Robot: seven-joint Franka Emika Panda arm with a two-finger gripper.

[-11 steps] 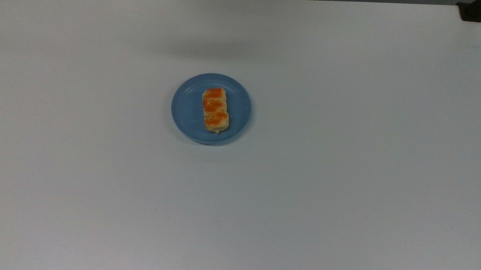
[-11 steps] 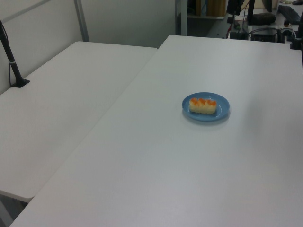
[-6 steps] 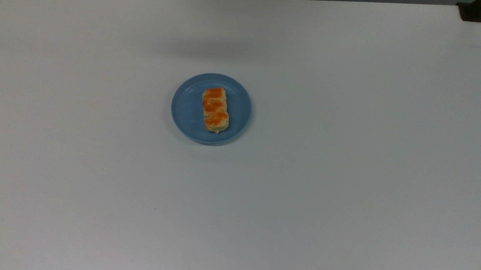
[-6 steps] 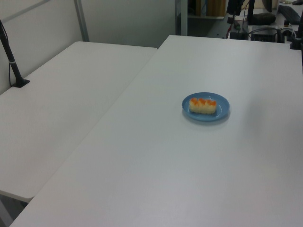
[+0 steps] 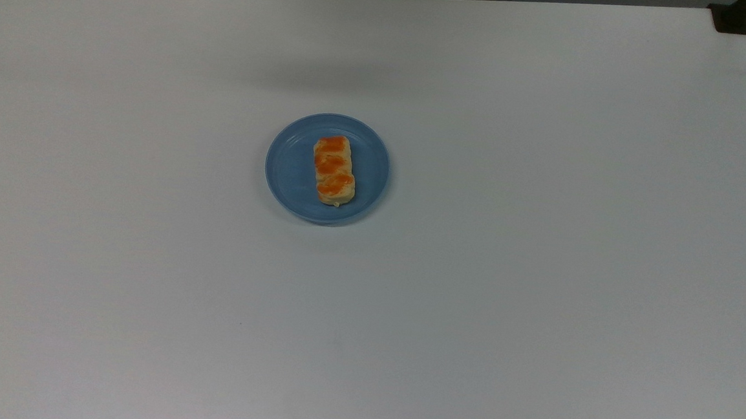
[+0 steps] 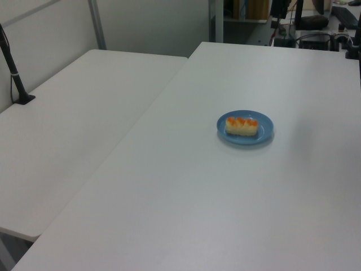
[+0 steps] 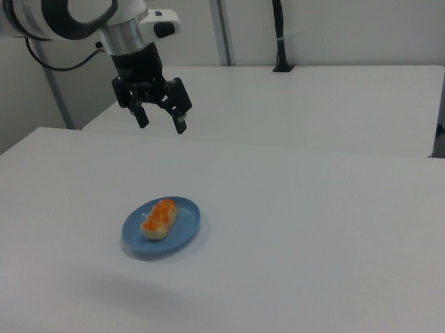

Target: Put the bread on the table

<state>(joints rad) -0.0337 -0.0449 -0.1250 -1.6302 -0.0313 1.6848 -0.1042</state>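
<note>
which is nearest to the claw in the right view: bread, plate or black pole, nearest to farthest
1. Bread, below the claw, lying on the plate.
2. Plate, under the bread; almost too close to call against the bread.
3. Black pole, standing on the far table, toward the right view's upper right.

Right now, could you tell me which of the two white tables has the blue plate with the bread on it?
It is the table beneath the gripper, carrying the blue plate and bread. The adjoining table, with the black post, stands behind in the right view.
</note>
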